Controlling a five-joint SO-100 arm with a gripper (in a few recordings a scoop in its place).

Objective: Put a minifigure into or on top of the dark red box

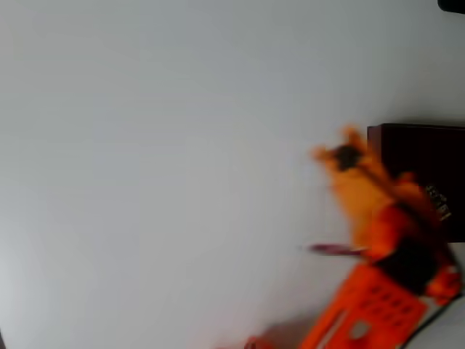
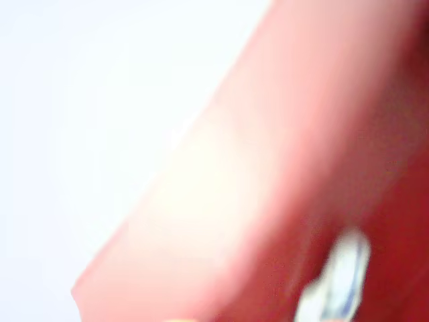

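Bench (image 1: pixel 160 145) open and bare across left and centre, overhead view. Dark red box (image 1: pixel 425 167) blocks the right edge; the orange arm (image 1: pixel 378 218) crowds its left side.

Blurred minifigure (image 2: pixel 338 282) against dark red box (image 2: pixel 268 201)

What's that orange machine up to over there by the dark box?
An orange robot arm is reaching across a white table with its gripper beside the left edge of the dark red box in the overhead view. Both pictures are blurred. The wrist view looks close onto the box's red side, and a small white thing with blue marks, probably the minifigure, shows at the bottom right. Whether the gripper holds it, or is open or shut, I cannot tell.
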